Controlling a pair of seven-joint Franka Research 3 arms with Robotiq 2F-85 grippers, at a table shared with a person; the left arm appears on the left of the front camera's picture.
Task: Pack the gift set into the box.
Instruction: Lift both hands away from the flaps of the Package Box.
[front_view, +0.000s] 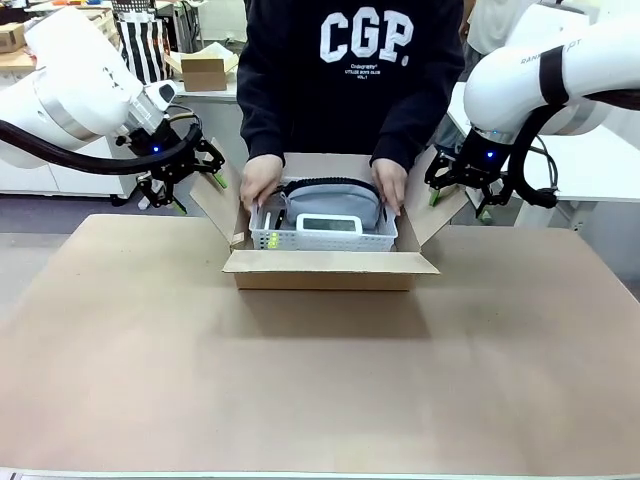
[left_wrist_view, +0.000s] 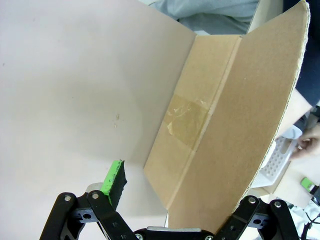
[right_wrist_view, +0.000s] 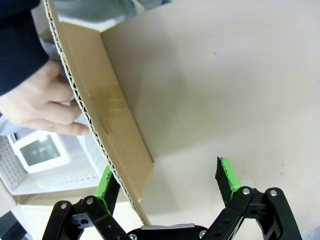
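On the left, the flap wanted holding splayed clear, I judged, while the person's hands held the basket in the box mid-surface; likewise the right flap. The left gripper stood wide open astride its flap, clamping nothing; the right gripper, equally wide, straddled its flap, one pad beside the edge.

White rounded left arm, right arm with black band, thick black cable, blue wrist lights, black silver-screwed left gripper and right gripper, green pads, person's dark long-sleeved sweatshirt lettered CGP in white.
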